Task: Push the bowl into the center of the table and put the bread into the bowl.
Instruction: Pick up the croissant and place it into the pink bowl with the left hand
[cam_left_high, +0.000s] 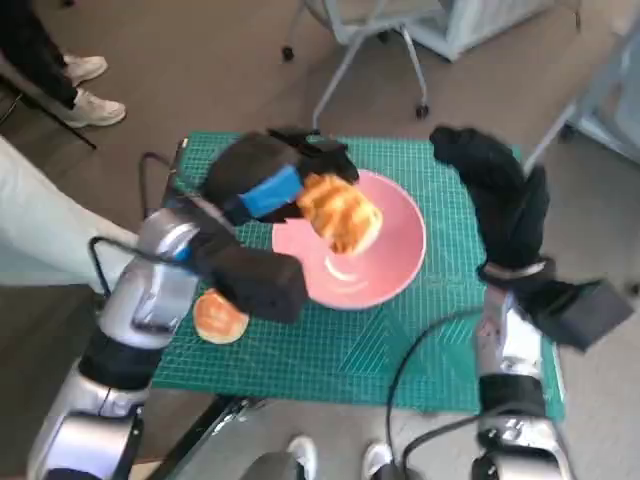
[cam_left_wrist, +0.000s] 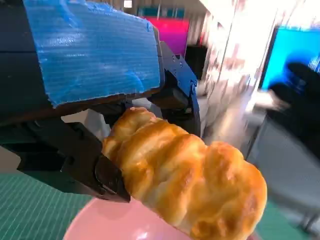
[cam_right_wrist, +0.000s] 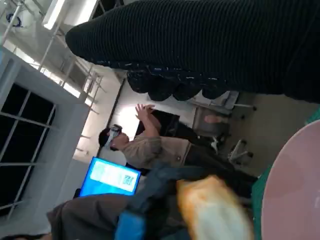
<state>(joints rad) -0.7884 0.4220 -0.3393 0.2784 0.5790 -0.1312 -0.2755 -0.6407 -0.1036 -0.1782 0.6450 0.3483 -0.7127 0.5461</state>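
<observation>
A pink bowl (cam_left_high: 385, 262) sits near the middle of the green mat (cam_left_high: 400, 350). My left hand (cam_left_high: 265, 175) grips a golden twisted bread (cam_left_high: 342, 212) and holds it above the bowl's left part. In the left wrist view the bread (cam_left_wrist: 190, 185) sits between the black fingers (cam_left_wrist: 80, 155), with the pink bowl rim (cam_left_wrist: 105, 222) just below. My right hand (cam_left_high: 500, 185), in its black glove, hovers at the bowl's right side and holds nothing. The right wrist view shows the glove (cam_right_wrist: 210, 45), the blurred bread (cam_right_wrist: 212, 210) and the bowl edge (cam_right_wrist: 290, 190).
A second round bun (cam_left_high: 220, 317) lies on the mat at the front left, beside my left forearm. Office chair legs (cam_left_high: 350, 60) stand beyond the table. A person's shoes (cam_left_high: 90, 105) show at the upper left; a person (cam_right_wrist: 135, 142) stands in the right wrist view.
</observation>
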